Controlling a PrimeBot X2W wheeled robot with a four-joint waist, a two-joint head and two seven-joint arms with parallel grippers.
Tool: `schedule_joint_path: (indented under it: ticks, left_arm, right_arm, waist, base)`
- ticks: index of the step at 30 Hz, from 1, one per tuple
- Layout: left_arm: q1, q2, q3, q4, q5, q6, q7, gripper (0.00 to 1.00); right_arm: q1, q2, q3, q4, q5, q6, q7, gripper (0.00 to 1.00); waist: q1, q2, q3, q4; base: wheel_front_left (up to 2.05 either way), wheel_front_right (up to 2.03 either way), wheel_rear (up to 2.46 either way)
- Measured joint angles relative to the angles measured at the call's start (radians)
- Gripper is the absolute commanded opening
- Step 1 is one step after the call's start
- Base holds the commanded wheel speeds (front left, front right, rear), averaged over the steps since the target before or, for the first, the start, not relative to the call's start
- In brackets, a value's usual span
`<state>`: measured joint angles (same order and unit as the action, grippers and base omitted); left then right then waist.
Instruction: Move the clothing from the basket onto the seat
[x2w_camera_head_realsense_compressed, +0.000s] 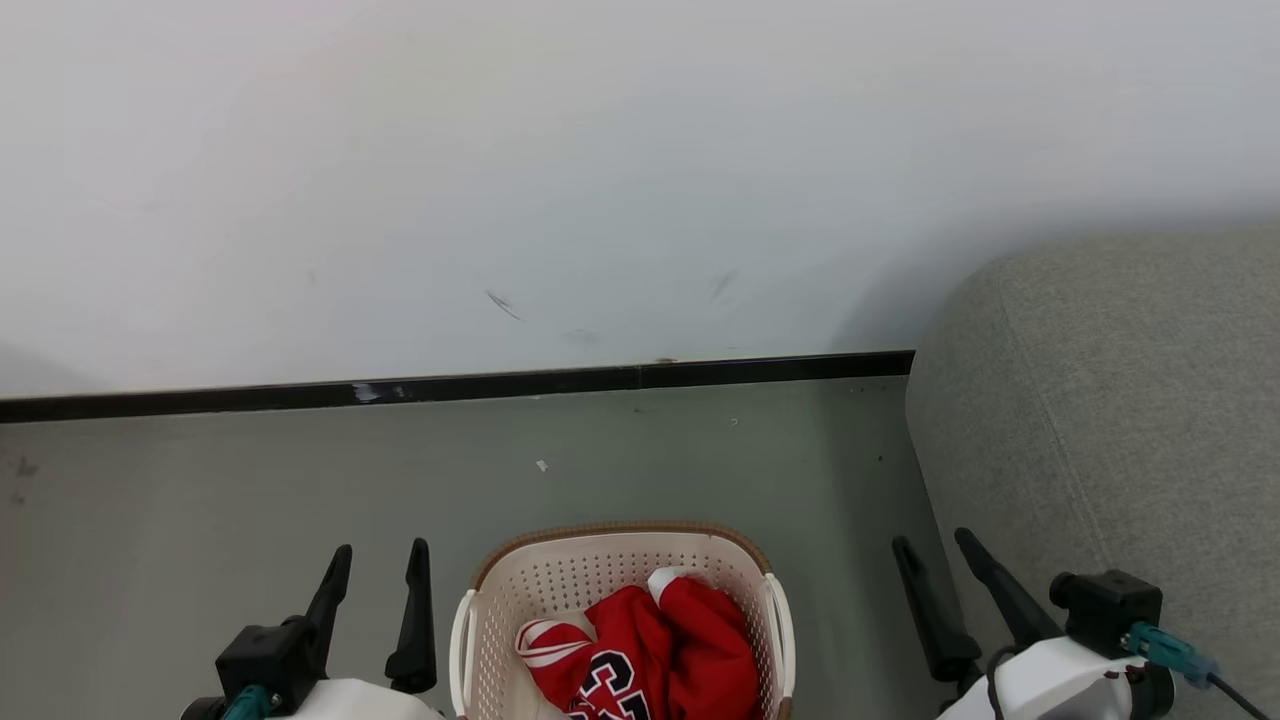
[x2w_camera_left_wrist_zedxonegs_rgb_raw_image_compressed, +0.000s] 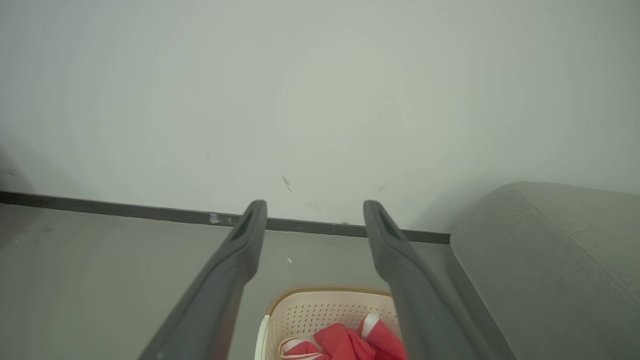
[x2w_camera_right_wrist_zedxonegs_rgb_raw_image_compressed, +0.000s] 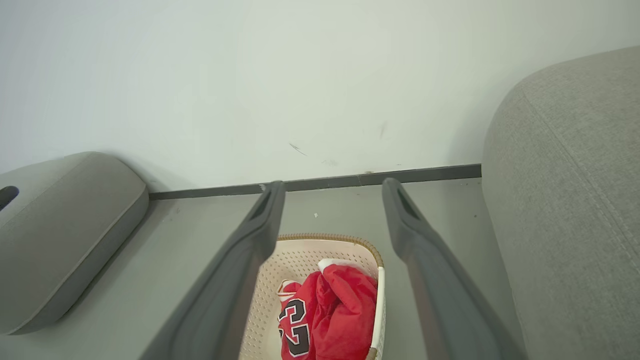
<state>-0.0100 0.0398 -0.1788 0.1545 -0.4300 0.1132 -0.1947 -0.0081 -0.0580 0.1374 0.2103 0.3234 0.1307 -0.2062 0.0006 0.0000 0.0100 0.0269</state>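
Left hand, right hand, one basket.

A grey fabric sofa and a laundry basket of clothing suggest a home living room.

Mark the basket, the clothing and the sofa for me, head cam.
basket (x2w_camera_head_realsense_compressed: 585, 575): head view, on its perforated back wall.
clothing (x2w_camera_head_realsense_compressed: 700, 630): head view, on the red fabric right of the numerals.
sofa (x2w_camera_head_realsense_compressed: 1100, 400): head view, on its grey rounded corner.
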Motion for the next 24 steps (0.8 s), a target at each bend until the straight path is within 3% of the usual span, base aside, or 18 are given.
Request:
schedule_joint_path:
  ticks: [14,24]
  left_arm:
    - [0.001,0.001,-0.035,-0.013,0.192,0.032,-0.054,1.0]
    - [0.001,0.001,-0.038,0.003,0.197,0.034,-0.055,1.0]
  right_arm:
    - [0.0,0.01,0.033,-0.018,-0.2,0.0,-0.039,1.0]
    - [0.0,0.013,0.033,-0.02,-0.211,0.0,-0.042,1.0]
  waist:
    - [-0.0001,0.0,0.006,0.004]
    - [-0.0001,0.0,0.008,0.003]
  base:
    - [0.0,0.0,0.0]
    - [0.0,0.0,0.0]
